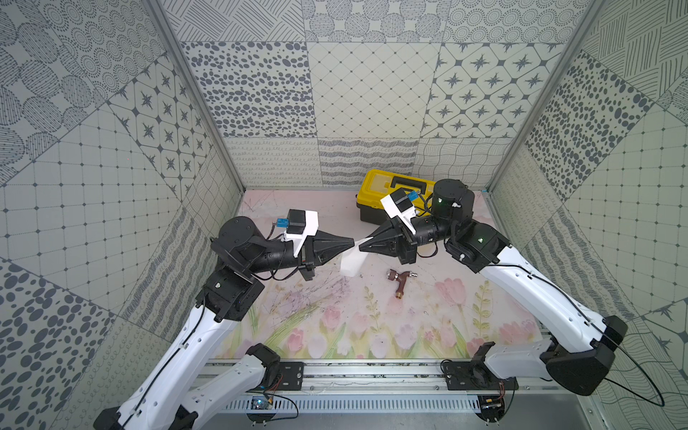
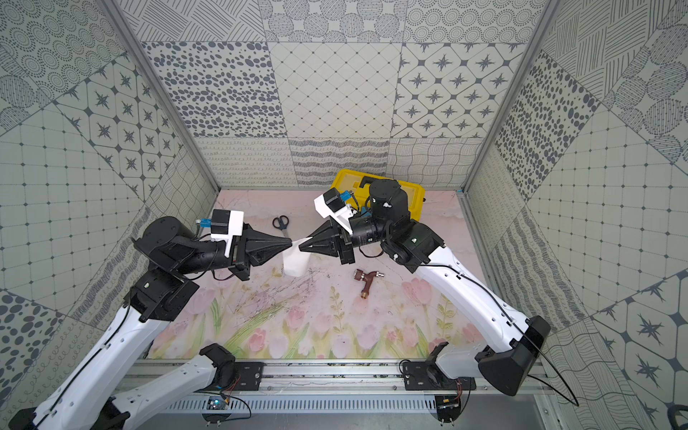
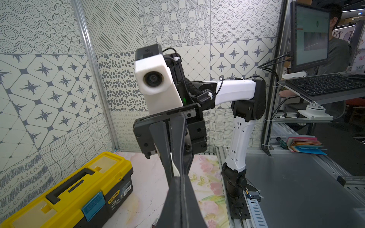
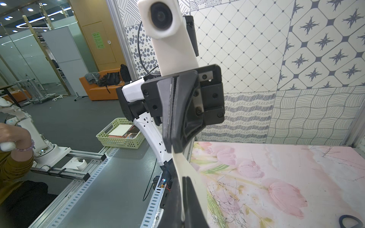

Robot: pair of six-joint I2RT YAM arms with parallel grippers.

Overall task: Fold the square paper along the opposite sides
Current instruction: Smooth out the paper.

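Two pinches on one sheet: the left gripper was clamped on the upper edge of the square paper, which hung between the arms over the floral mat. The right gripper was nipped shut on that same edge, just beside it. The risk, by the look of it: tips pulling apart could tear the sheet, or a weak nip could drop it toward the brass tap.

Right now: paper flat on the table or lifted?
Lifted: the square paper hangs from the left tool and right tool, both shut on it.
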